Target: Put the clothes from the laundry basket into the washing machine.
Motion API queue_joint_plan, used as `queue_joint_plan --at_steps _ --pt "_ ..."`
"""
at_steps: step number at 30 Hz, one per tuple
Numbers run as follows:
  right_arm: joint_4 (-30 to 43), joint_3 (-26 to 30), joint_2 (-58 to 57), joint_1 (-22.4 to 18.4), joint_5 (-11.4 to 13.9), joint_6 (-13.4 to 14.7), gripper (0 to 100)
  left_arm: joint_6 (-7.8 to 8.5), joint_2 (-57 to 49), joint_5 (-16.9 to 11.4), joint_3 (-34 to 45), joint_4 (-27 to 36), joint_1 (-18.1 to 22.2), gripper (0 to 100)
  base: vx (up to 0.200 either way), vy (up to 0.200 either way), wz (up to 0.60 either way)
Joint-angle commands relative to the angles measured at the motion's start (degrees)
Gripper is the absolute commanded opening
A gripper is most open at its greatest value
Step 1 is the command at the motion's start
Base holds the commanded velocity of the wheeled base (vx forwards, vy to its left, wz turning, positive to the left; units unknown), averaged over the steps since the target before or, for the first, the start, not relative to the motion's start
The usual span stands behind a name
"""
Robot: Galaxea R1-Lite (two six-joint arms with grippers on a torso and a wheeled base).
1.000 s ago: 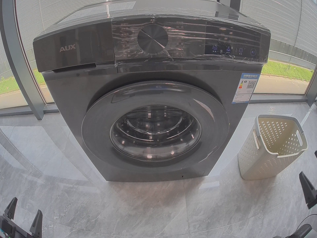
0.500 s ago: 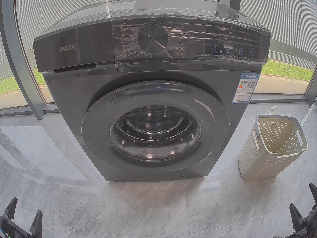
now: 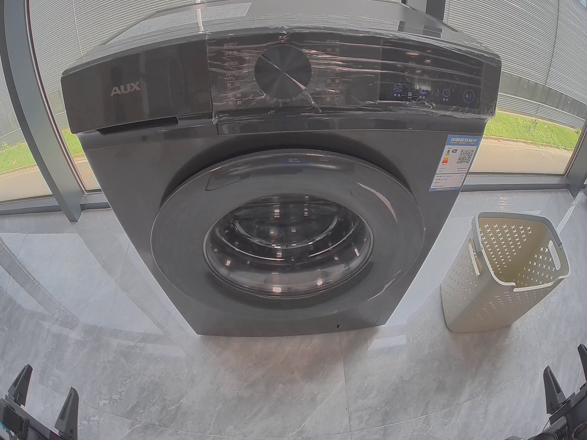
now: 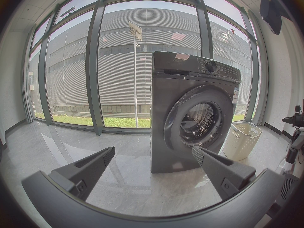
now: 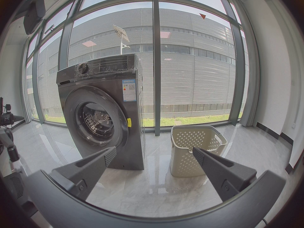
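A grey front-loading washing machine [image 3: 281, 172] stands on the floor before me, its round glass door [image 3: 287, 245] closed. To its right is a cream perforated laundry basket [image 3: 504, 270]; its inside looks bare of clothes. My left gripper [image 3: 44, 395] is low at the near left, open and holding nothing. Low at the near right, my right gripper [image 3: 568, 374] is open and holding nothing. From the left wrist view the washing machine [image 4: 190, 111] and laundry basket [image 4: 241, 140] lie beyond the open left gripper [image 4: 153, 152]. The right wrist view has the washing machine [image 5: 101, 111] and laundry basket [image 5: 196, 149] past the open right gripper [image 5: 153, 152].
Glossy grey marble floor [image 3: 275, 380] spreads between me and the machine. Tall glass windows with dark frames [image 3: 36, 123] stand behind the washing machine.
My right gripper has dropped lower at the near right edge of the head view and turned so both fingers show. The left gripper, machine and basket have not moved.
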Motion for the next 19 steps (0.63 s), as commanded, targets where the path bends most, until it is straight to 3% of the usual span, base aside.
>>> queue_joint_plan --at_steps 1,4,8,12,19 --pt "0.2 0.9 -0.7 0.3 0.2 0.1 100 0.03 -0.9 0.0 1.0 0.0 0.0 100 0.0 0.0 0.0" --pt "0.0 1.0 -0.7 0.1 0.2 0.3 100 -0.06 -0.9 0.0 1.0 0.0 0.1 100 0.0 0.0 0.0" --pt "0.1 1.0 -0.6 0.2 0.4 0.2 100 -1.47 -0.9 1.4 1.0 0.0 0.2 100 0.0 0.0 0.0" --pt "0.0 1.0 -0.5 0.0 -0.2 0.2 100 -0.85 -0.9 1.2 1.0 0.0 0.1 100 0.0 0.0 0.0" --pt "0.0 1.0 -0.5 0.0 -0.2 0.0 100 -1.29 -0.9 1.1 1.0 0.0 0.0 100 0.0 0.0 0.0"
